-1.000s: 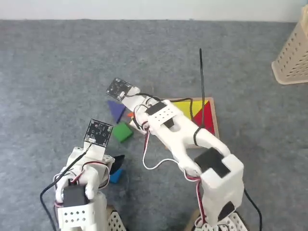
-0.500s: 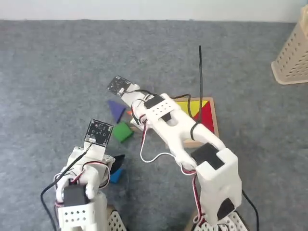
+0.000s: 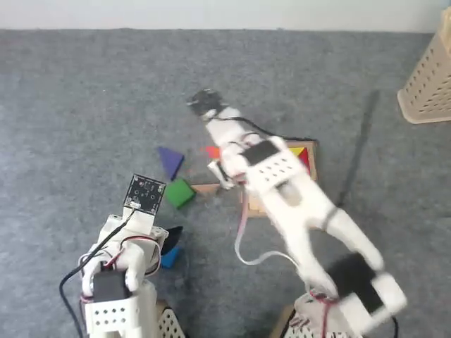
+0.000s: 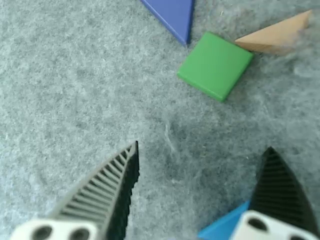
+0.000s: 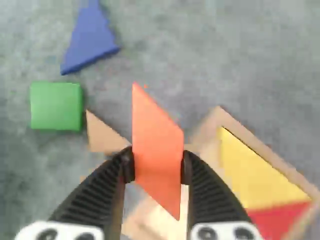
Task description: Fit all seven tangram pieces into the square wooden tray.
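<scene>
Grey felt tabletop (image 3: 84, 91), pieces scattered! Right tool (image 5: 156, 162) is pinching the orange parallelogram (image 5: 150, 125) edge to edge, and it sits over the rim of the square wooden tray (image 3: 255, 205). Inside that tray, a yellow triangle (image 5: 250, 170) lies touching a red triangle (image 5: 280, 220). Out on the felt, the green square (image 4: 215, 65) lies just beside a tan triangle (image 4: 277, 35) and a violet-blue triangle (image 4: 172, 12). Left tool (image 4: 202, 147) hangs low with fingers spread wide, gripping nothing, a bright blue piece (image 4: 225, 227) right by one fingertip.
</scene>
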Controlling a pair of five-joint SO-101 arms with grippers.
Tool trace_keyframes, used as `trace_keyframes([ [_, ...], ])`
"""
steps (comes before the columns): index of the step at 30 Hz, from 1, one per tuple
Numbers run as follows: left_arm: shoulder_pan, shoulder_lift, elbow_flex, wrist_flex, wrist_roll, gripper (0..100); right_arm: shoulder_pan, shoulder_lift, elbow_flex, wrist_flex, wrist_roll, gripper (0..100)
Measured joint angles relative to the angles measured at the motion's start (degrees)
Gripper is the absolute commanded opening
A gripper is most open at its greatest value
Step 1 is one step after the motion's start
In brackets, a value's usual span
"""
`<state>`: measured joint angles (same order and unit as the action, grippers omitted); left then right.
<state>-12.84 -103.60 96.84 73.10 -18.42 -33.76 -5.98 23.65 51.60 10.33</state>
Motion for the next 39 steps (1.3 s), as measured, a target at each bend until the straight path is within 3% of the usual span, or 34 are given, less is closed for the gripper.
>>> trace_keyframes([
  [8, 0.0, 0.0, 0.0, 0.0, 0.0, 35, 8.2, -11.8, 8.9, 1.1, -0.4, 3.7],
  [13, 0.0, 0.0, 0.0, 0.0, 0.0, 35, 8.2, -11.8, 10.5, 8.2, 16.0, 3.7],
  [16, 0.0, 0.0, 0.0, 0.0, 0.0, 35, 8.1, -11.8, 15.6, 7.6, 20.4, 3.7],
  [39, 0.0, 0.0, 0.0, 0.0, 0.0, 35, 11.9, -10.7, 24.7, -0.6, 20.0, 3.7],
])
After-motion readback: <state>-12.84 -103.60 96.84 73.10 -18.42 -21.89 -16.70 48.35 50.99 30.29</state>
